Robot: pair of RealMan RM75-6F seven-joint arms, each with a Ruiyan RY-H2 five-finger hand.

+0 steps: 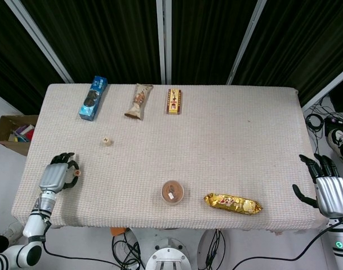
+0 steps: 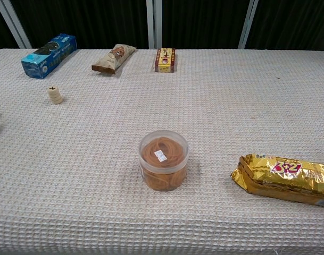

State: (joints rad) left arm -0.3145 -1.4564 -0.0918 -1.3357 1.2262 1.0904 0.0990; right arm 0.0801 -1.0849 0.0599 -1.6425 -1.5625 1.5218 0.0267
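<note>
Head view: a small wooden disc (image 1: 76,174) is being pinched at the fingertips of the left hand (image 1: 57,177), whose fingers are curled in around it above the near left edge of the surface (image 1: 227,140). The disc is judged to be light, stiff and smooth, so it is best taken by its rim between thumb and finger; a loose pinch could let it slip. A like stack of wooden discs (image 1: 106,141) is lying further in, well apart. The right hand (image 1: 328,190) is being held off the right edge, fingers spread, holding nothing. A clear tub of rubber bands (image 2: 163,160) and a gold snack packet (image 2: 283,177) are sitting near the front
</note>
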